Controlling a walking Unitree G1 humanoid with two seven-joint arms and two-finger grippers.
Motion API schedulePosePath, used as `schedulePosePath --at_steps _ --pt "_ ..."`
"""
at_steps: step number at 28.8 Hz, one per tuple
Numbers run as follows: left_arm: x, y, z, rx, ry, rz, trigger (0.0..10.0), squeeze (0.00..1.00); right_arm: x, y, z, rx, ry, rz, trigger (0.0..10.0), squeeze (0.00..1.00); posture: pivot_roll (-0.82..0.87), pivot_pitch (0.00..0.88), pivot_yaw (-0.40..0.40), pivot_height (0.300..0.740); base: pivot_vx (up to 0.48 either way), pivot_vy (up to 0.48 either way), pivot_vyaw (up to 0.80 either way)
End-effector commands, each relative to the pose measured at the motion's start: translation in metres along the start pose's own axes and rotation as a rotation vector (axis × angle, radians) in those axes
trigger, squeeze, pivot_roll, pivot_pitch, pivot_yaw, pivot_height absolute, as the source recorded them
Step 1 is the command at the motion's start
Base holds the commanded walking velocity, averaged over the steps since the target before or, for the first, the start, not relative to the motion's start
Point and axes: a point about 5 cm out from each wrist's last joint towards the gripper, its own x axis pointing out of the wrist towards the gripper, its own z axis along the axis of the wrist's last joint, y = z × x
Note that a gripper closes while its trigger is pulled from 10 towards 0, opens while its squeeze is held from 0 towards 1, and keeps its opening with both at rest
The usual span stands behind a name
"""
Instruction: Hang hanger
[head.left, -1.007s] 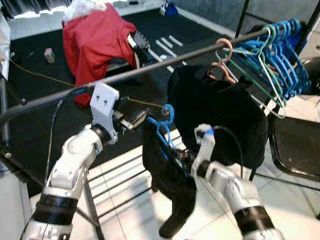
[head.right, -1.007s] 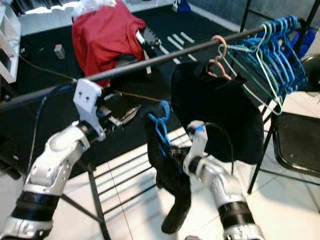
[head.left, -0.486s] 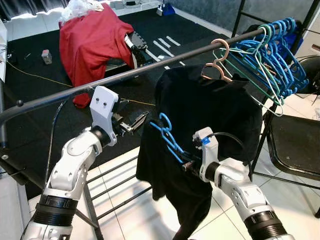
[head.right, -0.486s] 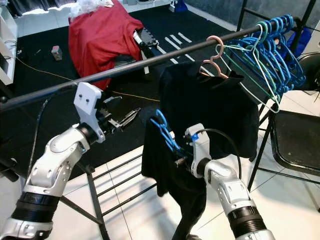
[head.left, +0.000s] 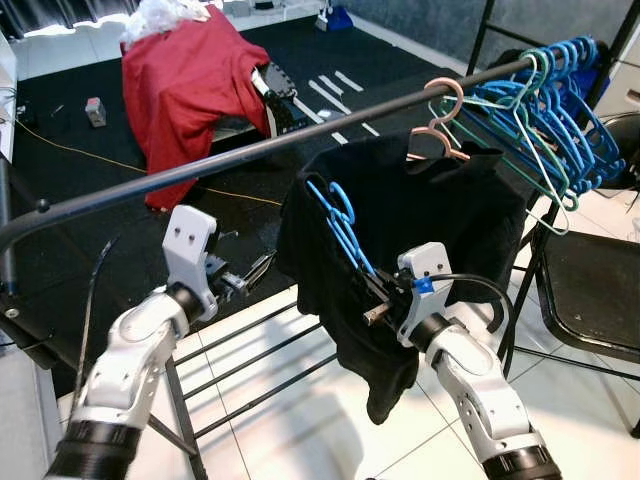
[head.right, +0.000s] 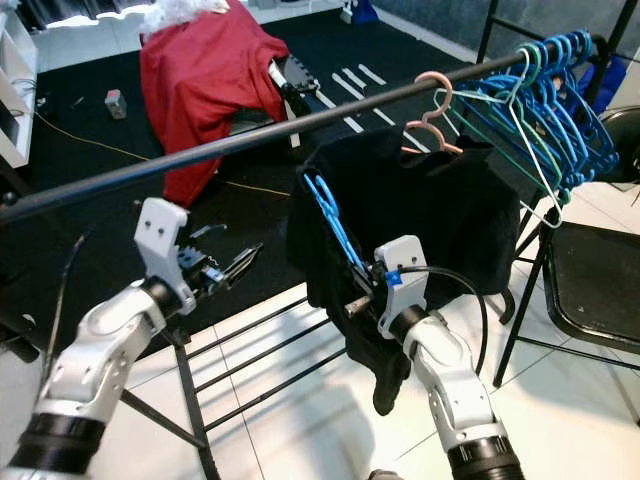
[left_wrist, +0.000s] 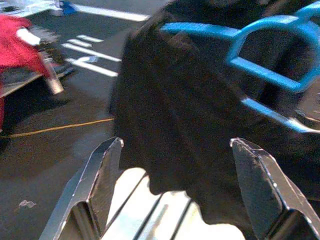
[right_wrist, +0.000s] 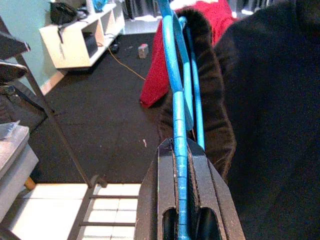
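My right gripper (head.left: 372, 300) is shut on the lower stem of a blue hanger (head.left: 340, 225), which carries a black garment (head.left: 385, 385). The hanger's hook (head.left: 336, 200) is tilted toward the robot's left and sits just below the dark clothes rail (head.left: 250, 150), not on it. In the right wrist view the fingers (right_wrist: 202, 200) clamp the blue hanger (right_wrist: 175, 115). My left gripper (head.left: 255, 272) is open, lower and to the left of the garment, holding nothing. Its wrist view has the two fingers (left_wrist: 95, 185) spread, with the black garment (left_wrist: 170, 125) and blue hanger (left_wrist: 270, 70) ahead.
Another black shirt (head.left: 470, 210) hangs on a pink hanger (head.left: 440, 125) on the rail. Several blue and green hangers (head.left: 560, 100) crowd its right end. A red cloth (head.left: 190, 80) drapes an object on the dark floor behind. A black chair (head.left: 590, 290) stands right. The rack's lower bars (head.left: 250, 350) cross below.
My right gripper has lifted the blue hanger and its garment up toward the rail. My left arm has dropped lower and drawn back from the garment.
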Motion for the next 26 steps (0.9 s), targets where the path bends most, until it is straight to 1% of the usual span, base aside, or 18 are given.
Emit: schedulePosePath --at_steps 1,2,4,5,6,7,8,10,11,12,13,15,17,19,22,24,25,26 --pt "-0.008 0.006 -0.01 0.021 0.05 0.023 10.0 0.0 0.0 0.002 0.018 -0.026 -0.106 0.009 0.0 0.0 -0.07 0.155 0.052 0.74 0.0 0.0 0.0" --pt "-0.013 0.009 -0.013 0.033 0.058 0.049 10.0 0.0 0.002 0.0 0.03 -0.033 -0.148 0.02 0.0 0.0 -0.07 0.155 0.046 0.74 0.0 0.0 0.0" --pt "-0.013 0.009 -0.013 0.033 0.058 0.049 10.0 0.0 0.002 0.0 0.03 -0.033 -0.148 0.02 0.0 0.0 -0.07 0.155 0.046 0.74 0.0 0.0 0.0" --pt "-0.016 0.01 -0.014 0.049 0.057 0.07 10.0 0.0 0.004 -0.002 0.039 -0.028 -0.173 0.031 0.0 0.0 -0.07 0.157 0.042 0.74 0.0 0.0 0.0" --pt "-0.015 0.01 -0.009 0.043 0.021 0.099 10.0 0.0 0.008 -0.008 0.05 -0.018 -0.198 0.04 0.0 0.0 -0.07 0.158 0.04 0.74 0.0 0.0 0.0" --pt "-0.015 0.01 -0.009 0.043 0.021 0.099 10.0 0.0 0.008 -0.008 0.05 -0.018 -0.198 0.04 0.0 0.0 -0.07 0.158 0.04 0.74 0.0 0.0 0.0" --pt "-0.013 0.01 -0.002 0.024 -0.03 0.123 10.0 0.0 0.01 -0.012 0.059 -0.014 -0.223 0.046 0.0 0.0 -0.08 0.157 0.039 0.74 0.0 0.0 0.0" --pt "-0.013 0.01 -0.002 0.024 -0.03 0.123 10.0 0.0 0.01 -0.012 0.059 -0.014 -0.223 0.046 0.0 0.0 -0.08 0.157 0.039 0.74 0.0 0.0 0.0" --pt "-0.011 0.008 0.003 0.003 -0.073 0.137 10.0 0.0 0.012 -0.015 0.065 -0.014 -0.241 0.05 0.0 0.0 -0.08 0.157 0.039 0.74 0.0 0.0 0.0" --pt "-0.011 0.008 0.003 0.003 -0.073 0.137 10.0 0.0 0.012 -0.015 0.065 -0.014 -0.241 0.05 0.0 0.0 -0.08 0.157 0.039 0.74 0.0 0.0 0.0" --pt "-0.01 0.004 0.013 -0.023 -0.152 0.136 10.0 0.0 0.014 -0.018 0.071 -0.018 -0.261 0.055 0.0 0.0 -0.08 0.158 0.037 0.74 0.0 0.0 0.0" --pt "-0.01 0.004 0.013 -0.023 -0.152 0.136 10.0 0.0 0.014 -0.018 0.071 -0.018 -0.261 0.055 0.0 0.0 -0.08 0.158 0.037 0.74 0.0 0.0 0.0" --pt "-0.008 -0.004 0.026 -0.044 -0.258 0.117 10.0 0.0 0.019 -0.023 0.079 -0.009 -0.285 0.055 0.0 0.0 -0.08 0.158 0.037 0.74 0.0 0.0 0.0" --pt "-0.008 -0.004 0.026 -0.044 -0.258 0.117 10.0 0.0 0.019 -0.023 0.079 -0.009 -0.285 0.055 0.0 0.0 -0.08 0.158 0.037 0.74 0.0 0.0 0.0" --pt "-0.006 -0.012 0.029 -0.033 -0.272 0.085 10.0 0.0 0.028 -0.031 0.08 0.048 -0.23 0.078 0.0 0.0 -0.08 0.158 0.035 0.74 0.0 0.0 0.0" --pt "-0.005 -0.014 0.027 -0.012 -0.252 0.07 10.0 0.0 0.039 -0.036 0.072 0.057 -0.099 0.142 0.0 0.0 -0.08 0.154 0.037 0.74 0.0 0.0 0.0" --pt "-0.005 -0.014 0.027 -0.012 -0.252 0.07 10.0 0.0 0.039 -0.036 0.072 0.057 -0.099 0.142 0.0 0.0 -0.08 0.154 0.037 0.74 0.0 0.0 0.0" --pt "-0.004 -0.014 0.026 -0.005 -0.245 0.068 10.0 0.0 0.044 -0.04 0.069 0.07 -0.043 0.163 0.0 0.0 -0.08 0.152 0.036 0.74 0.0 0.0 0.0"
